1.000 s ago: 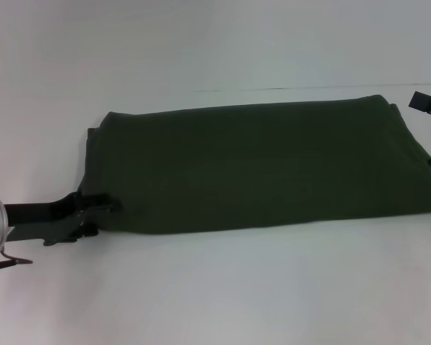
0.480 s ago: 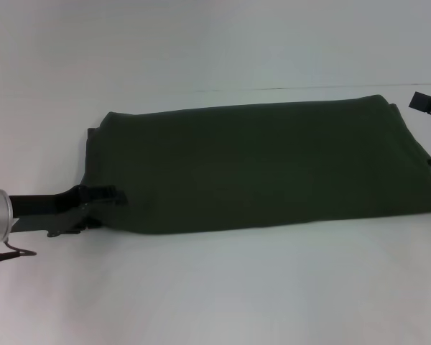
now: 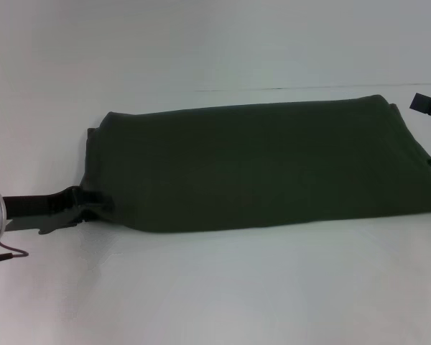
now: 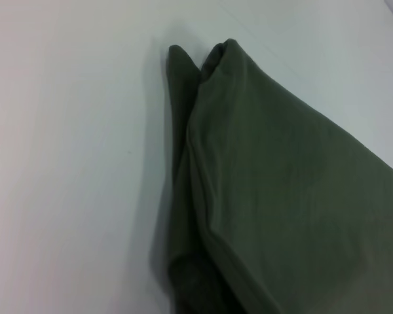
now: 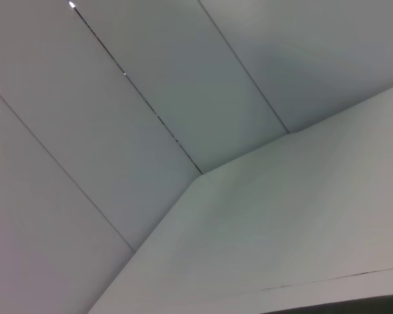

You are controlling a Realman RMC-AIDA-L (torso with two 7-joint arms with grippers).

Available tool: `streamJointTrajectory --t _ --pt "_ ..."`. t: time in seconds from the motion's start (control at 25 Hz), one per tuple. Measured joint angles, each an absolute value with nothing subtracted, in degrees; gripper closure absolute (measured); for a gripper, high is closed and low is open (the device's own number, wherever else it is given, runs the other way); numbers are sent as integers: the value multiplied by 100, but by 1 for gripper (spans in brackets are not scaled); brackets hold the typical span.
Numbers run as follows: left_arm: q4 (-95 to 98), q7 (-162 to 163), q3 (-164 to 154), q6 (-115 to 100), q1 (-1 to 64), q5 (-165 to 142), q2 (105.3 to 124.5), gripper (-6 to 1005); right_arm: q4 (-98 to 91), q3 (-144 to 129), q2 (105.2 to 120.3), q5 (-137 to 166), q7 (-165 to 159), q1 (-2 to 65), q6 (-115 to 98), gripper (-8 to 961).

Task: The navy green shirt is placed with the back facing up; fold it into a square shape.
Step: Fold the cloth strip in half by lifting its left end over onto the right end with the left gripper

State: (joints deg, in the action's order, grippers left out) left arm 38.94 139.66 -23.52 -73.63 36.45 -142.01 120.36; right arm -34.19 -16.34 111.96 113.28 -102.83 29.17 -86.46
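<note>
Navy green shirt (image 3: pixel 258 165) folded, long axis left-right, left gripper (image 3: pixel 93 205) at near-left corner

The left pincer (image 3: pixel 100 205) tips lie over and under the shirt (image 3: pixel 258 165) corner (grip unreadable); the right pincer (image 3: pixel 427 104) is edge-cropped.

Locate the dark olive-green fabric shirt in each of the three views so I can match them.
Head view: dark olive-green fabric shirt lies folded long across the white table, left claw at its near-left corner.
Left wrist view: fills the right side.
Right wrist view: only a dark sliver at the bottom edge.
Shared landmark: the white table.
</note>
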Motion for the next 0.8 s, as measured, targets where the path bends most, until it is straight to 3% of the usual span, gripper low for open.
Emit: streamJointTrajectory --t 0.16,0.8 --pt "3894 13947 -2350 -7324 3629 -14200 12037 585 -3419 -1634 11196 11329 -10280 2917 -8649 132" --pt "3909 13610 -1854 -7625 3242 -13820 12097 968 -3414 -1634 11268 11237 -10223 2884 -8618 134"
